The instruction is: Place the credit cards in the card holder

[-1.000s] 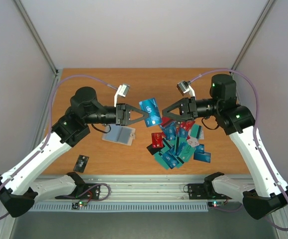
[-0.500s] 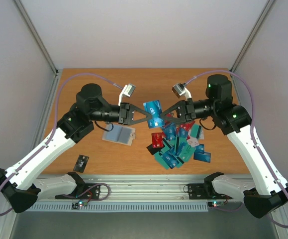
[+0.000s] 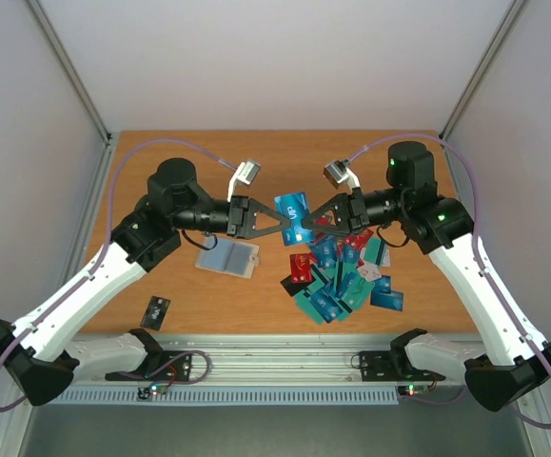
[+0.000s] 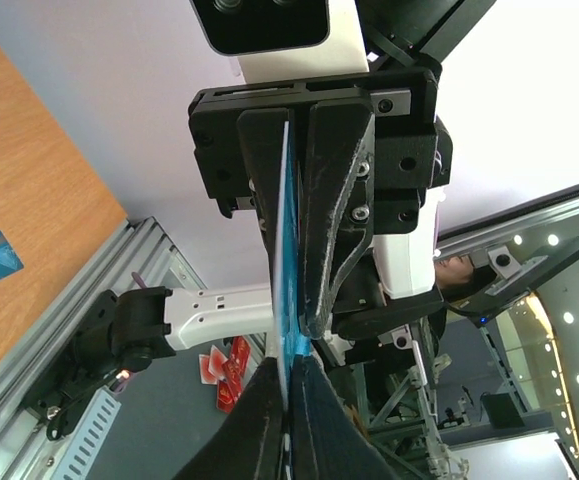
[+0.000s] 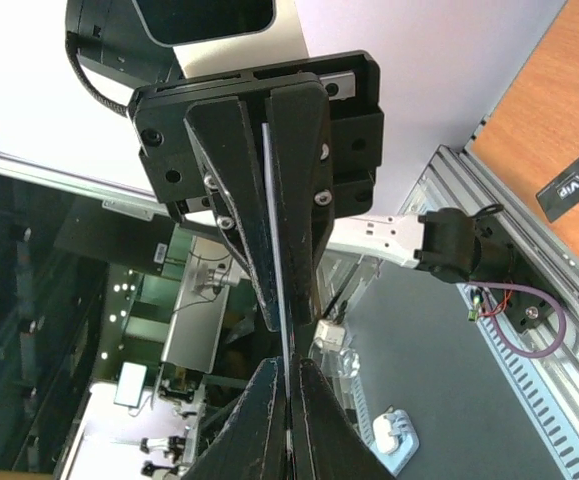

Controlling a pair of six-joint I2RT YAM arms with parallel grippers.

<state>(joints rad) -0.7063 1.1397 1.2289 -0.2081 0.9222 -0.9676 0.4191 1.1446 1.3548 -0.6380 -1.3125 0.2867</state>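
1. Firstly, a black card (image 3: 156,310), flat on the table (image 3: 161,162) at 7 o'clock, by the near edge.
2. Heaped credit cards (image 3: 344,278), teal, blue and red, at 5 o'clock.
3. The card holder (image 3: 228,257), flat, at 8 o'clock, well apart from the heap.
4. A blue card (image 3: 292,209), mid-table, held aloft.
5. The left gripper (image 3: 281,228), clamped on that card's 9 o'clock side.
6. The right gripper (image 3: 305,227), clamped on its 3 o'clock side, tips facing the left's.

Left fingers (image 4: 259,430) and right fingers (image 5: 259,425) pressed nearly flat, tip to tip, 2 arms (image 3: 113,268) angled inward.
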